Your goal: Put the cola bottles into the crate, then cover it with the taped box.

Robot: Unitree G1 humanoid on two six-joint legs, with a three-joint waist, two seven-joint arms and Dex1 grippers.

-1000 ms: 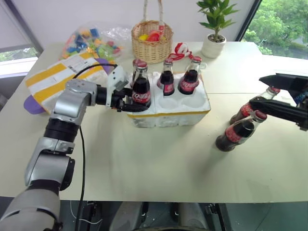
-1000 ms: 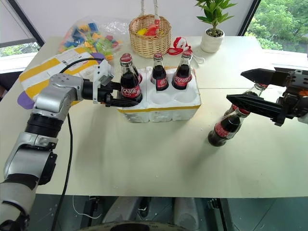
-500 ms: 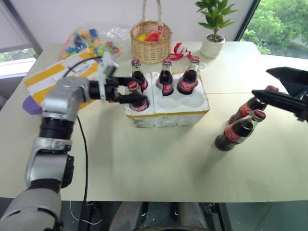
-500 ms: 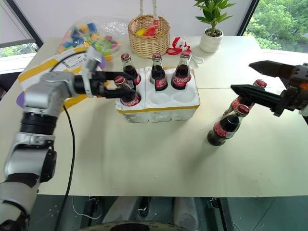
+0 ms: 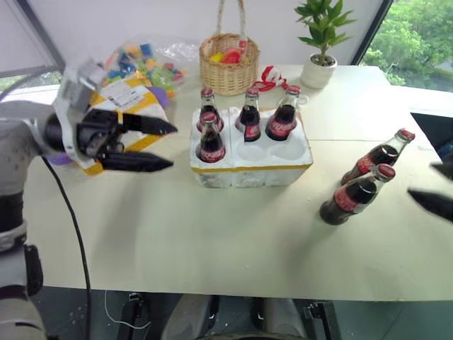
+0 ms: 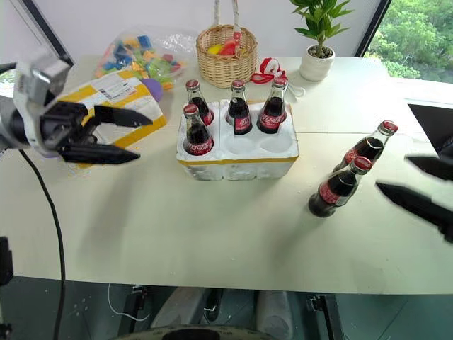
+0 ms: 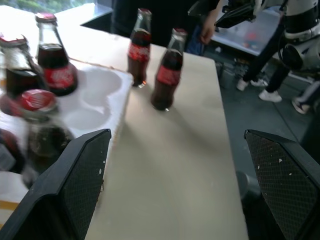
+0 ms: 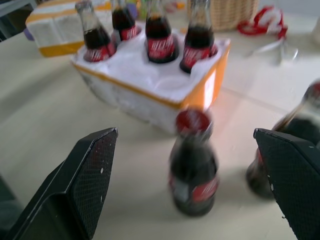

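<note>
Four cola bottles (image 6: 197, 130) sit in the crate (image 6: 237, 150), centre frame; two more (image 6: 338, 188) stand loose on the counter (image 6: 212, 227) at right. Our left tool (image 6: 120, 134) is wide and empty, and our right tool (image 6: 425, 184) is wide too. The loose pair nearly touch, so we could tip one while grabbing the other. The taped box (image 6: 106, 95) lies upper left. The red labels' script isn't legible.
</note>
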